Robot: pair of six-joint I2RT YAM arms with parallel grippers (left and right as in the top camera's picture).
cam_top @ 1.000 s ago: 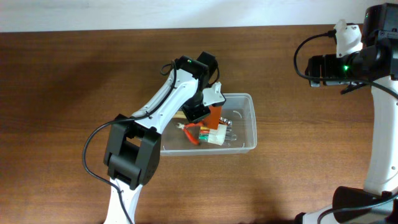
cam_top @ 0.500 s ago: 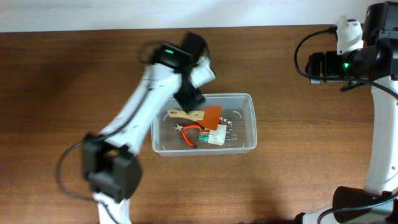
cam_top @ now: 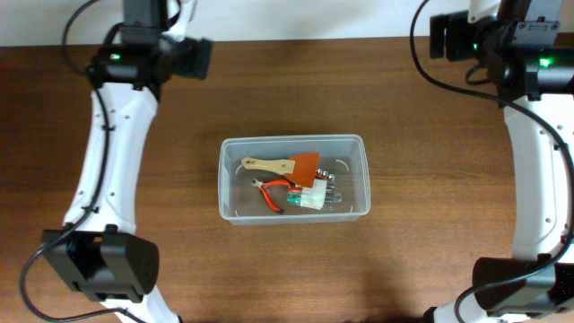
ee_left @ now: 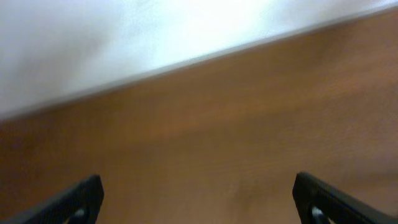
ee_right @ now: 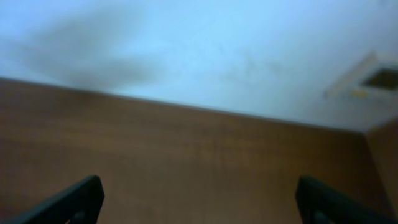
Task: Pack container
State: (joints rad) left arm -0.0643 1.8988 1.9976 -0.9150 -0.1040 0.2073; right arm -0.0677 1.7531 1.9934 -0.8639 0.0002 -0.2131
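Container [cam_top: 291, 139] sits mid-frame on the bench [cam_top: 430, 251], with an orange spatula [cam_top: 285, 166], red-handled pliers [cam_top: 272, 192] and a small white piece [cam_top: 312, 199] inside, so packing looks done. The left gripper [ee_left: 199, 199] and right gripper [ee_right: 199, 199] hang at the upper corners, released and empty, probably to stay clear.

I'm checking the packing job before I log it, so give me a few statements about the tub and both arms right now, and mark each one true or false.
1. The container holds a wooden-handled spatula. True.
2. The left end effector grips the spatula. False: it is open and empty, over bare table, away from the container.
3. Red-handled pliers lie inside the container. True.
4. The right end effector is shut. False: it is open, holding nothing.
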